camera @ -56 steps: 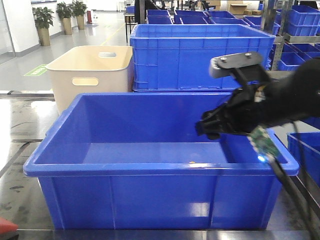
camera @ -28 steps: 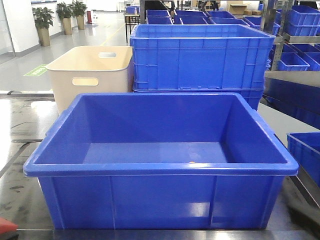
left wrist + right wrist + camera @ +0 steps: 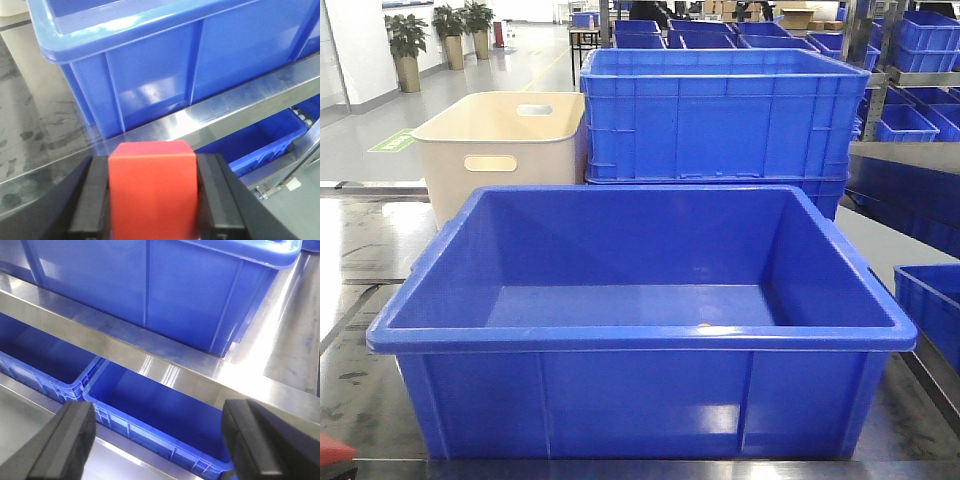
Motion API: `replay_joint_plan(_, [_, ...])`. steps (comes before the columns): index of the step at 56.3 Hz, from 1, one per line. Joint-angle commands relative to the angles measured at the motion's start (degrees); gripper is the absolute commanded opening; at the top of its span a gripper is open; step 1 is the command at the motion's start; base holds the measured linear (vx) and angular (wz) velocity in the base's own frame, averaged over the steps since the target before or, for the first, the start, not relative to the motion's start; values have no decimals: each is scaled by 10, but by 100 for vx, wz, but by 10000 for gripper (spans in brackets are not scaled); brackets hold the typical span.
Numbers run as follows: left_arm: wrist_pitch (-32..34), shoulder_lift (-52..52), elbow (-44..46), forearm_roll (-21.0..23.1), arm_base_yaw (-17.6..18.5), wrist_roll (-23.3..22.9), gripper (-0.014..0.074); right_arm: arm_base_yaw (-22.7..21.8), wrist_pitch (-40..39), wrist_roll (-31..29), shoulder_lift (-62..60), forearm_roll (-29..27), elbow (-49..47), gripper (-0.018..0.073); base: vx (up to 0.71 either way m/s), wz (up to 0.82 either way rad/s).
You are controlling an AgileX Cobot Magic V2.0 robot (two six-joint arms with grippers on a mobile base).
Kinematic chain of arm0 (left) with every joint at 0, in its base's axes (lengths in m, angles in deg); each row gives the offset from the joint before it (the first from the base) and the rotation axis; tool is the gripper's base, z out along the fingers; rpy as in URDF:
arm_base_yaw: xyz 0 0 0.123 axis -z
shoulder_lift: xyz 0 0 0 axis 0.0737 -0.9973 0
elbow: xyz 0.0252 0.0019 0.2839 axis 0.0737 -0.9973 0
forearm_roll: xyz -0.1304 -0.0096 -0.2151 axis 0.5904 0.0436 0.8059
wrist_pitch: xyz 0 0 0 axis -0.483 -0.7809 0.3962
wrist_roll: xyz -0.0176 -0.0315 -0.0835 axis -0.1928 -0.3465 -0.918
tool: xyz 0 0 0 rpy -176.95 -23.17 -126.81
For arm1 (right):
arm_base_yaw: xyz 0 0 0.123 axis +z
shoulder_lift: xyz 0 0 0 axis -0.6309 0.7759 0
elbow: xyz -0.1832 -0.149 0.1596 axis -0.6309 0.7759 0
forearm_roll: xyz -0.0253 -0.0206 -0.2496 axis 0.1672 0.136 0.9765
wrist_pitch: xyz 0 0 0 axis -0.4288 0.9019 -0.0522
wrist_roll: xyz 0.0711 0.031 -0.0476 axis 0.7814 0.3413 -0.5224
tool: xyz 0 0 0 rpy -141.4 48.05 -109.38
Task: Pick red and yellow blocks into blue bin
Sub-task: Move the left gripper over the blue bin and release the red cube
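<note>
The red block [image 3: 152, 185], a plain cube, sits between the black fingers of my left gripper [image 3: 152, 202], which is shut on it. It hangs just in front of the blue bin's outer wall [image 3: 150, 75], below the rim. In the front view the blue bin [image 3: 640, 335] fills the middle, and a red sliver [image 3: 332, 452] shows at the bottom left corner. My right gripper [image 3: 157, 440] is open with nothing in it, low beside the blue bin [image 3: 150, 285], over the table's steel edge. A small bit of the yellow block shows inside the bin, just over its near rim.
A cream tub [image 3: 500, 150] and a taller ribbed blue crate [image 3: 720, 110] stand behind the bin. Shallow blue trays [image 3: 165, 415] lie below the steel table edge [image 3: 165, 365]. Another blue tray [image 3: 932, 305] sits at the right.
One second ago my right arm reached over the bin's right side in the front view. It has since withdrawn out of that view. The bin has not moved.
</note>
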Motion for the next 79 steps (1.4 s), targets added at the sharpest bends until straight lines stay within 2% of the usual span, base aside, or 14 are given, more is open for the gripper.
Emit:
replay_joint_plan(1, [57, 0, 16, 5, 3, 0, 264, 1, -36, -1, 2, -1, -16, 559, 0, 0])
replay_joint_plan(11, [46, -22, 75, 5, 3, 1, 264, 1, -31, -1, 2, -1, -16, 559, 0, 0])
replay_joint_plan(17, [40, -68, 137, 5, 3, 24, 264, 1, -31, -1, 2, -1, -16, 559, 0, 0])
replay_joint_plan(23, [41, -134, 204, 5, 3, 49, 264, 1, -31, -1, 2, -1, -16, 559, 0, 0])
replay_joint_plan(40, [45, -362, 388, 5, 3, 50, 264, 1, -31, -1, 2, -1, -16, 559, 0, 0])
replay_joint_plan(53, [42, -507, 493, -1, 2, 47, 277, 1, -31, -1, 2, -1, -16, 559, 0, 0])
replay_joint_plan(61, [41, -551, 526, 1, 2, 42, 357, 1, -31, -1, 2, -1, -16, 559, 0, 0])
replay_joint_plan(73, [41, -569, 530, 1, 2, 28, 571, 1, -31, -1, 2, -1, -16, 559, 0, 0])
replay_joint_plan(79, [42, -569, 530, 1, 2, 28, 646, 1, -31, -1, 2, -1, -16, 559, 0, 0])
